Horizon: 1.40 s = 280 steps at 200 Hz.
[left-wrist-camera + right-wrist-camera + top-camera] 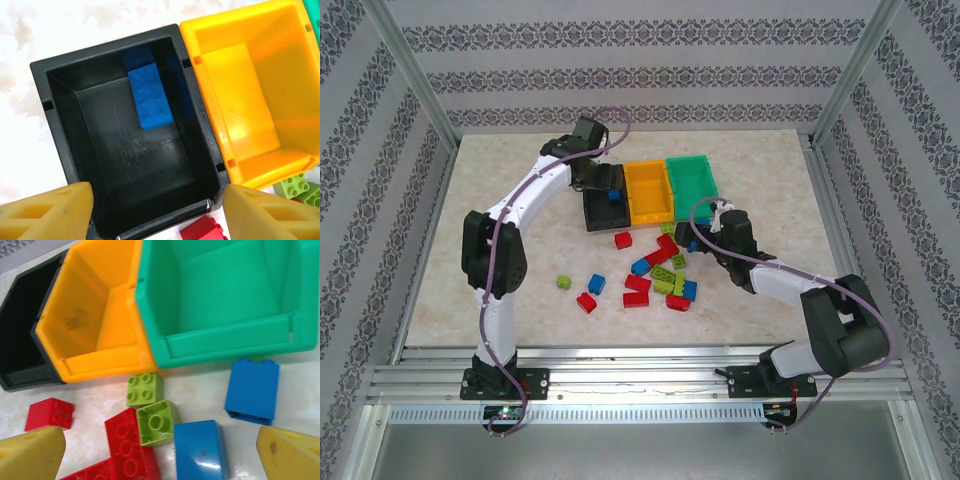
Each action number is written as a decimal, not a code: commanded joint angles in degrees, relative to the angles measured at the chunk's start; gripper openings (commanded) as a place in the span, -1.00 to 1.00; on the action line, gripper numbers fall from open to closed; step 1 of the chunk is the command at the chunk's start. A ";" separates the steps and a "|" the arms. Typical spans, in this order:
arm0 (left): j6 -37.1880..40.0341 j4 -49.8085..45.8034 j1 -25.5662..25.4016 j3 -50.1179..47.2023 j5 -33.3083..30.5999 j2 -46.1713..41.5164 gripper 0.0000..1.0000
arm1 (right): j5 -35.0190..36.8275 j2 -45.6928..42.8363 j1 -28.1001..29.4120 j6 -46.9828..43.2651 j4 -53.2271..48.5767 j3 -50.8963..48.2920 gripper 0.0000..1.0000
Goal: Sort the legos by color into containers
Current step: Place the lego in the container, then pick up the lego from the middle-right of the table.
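Jaws spread on both: left gripper (pixel 157 200) above black bin (pixel 54 66), right gripper (pixel 160 450) over legos (pixel 251 390).

1 blue lego (pixel 150 97) inside black bin (pixel 62 130)

I see pale walls (pixel 640 75) with grey damask stripes at nine, twelve and three o'clock. Aluminium posts (pixel 418 75) stand at the corners, the marbled beige tabletop (pixel 500 165) is evenly lit, and metal rails (pixel 640 385) run at six.

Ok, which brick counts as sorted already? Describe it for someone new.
Among the three joined bins on the table, take the black bin at the left end. The long blue brick in it is the one; the other bricks lie loose on the table.
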 commanded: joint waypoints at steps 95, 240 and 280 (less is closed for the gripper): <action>6.27 -0.39 7.89 -25.44 6.31 -25.59 0.40 | -0.20 11.55 -6.26 -2.63 -13.94 12.34 0.39; 7.14 2.12 9.99 -31.62 8.23 -26.83 0.40 | 3.20 17.65 -3.08 -5.62 -32.34 24.39 -0.51; 7.20 1.97 9.96 -31.50 7.94 -26.40 0.40 | 4.53 9.31 1.57 -6.50 -35.32 26.39 -0.52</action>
